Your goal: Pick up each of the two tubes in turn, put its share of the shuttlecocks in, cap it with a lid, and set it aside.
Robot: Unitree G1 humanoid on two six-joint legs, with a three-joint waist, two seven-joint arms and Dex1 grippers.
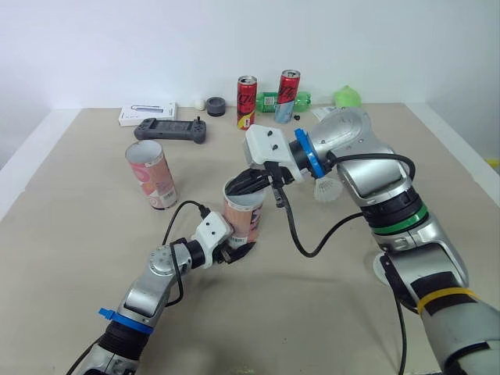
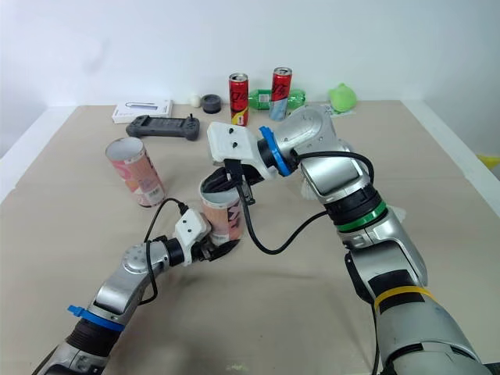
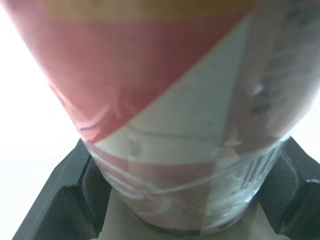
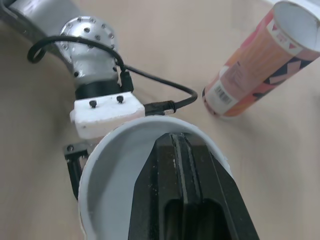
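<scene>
Table (image 1: 70, 203), beige, one. White box (image 1: 147, 114), one, flat at the far edge toward the far-left corner. Game controller (image 1: 170, 130), dark, one, just in front of the box. Tubes, two, both uncapped with mouths open. First tube (image 1: 152, 173), pink and white, stands alone on the left half of the table, well apart from both arms. Left gripper (image 1: 234, 251), fingers (image 3: 60, 200) clamped on either side of the base of the second tube (image 1: 244, 215), which is held roughly upright near the table's middle; whether its base touches the surface cannot be told. Right gripper (image 4: 177, 145) reaches down into the mouth of the second tube, its black fingers pressed together inside the rim, nothing visible between them. Dark round item (image 1: 216, 105), one, at the far edge. Cans, two, red, upright at the far edge: left can (image 1: 247, 101), right can (image 1: 287, 96). Shuttlecock (image 1: 326, 190), white, one counted, on the table right of centre, just beside the right arm.
</scene>
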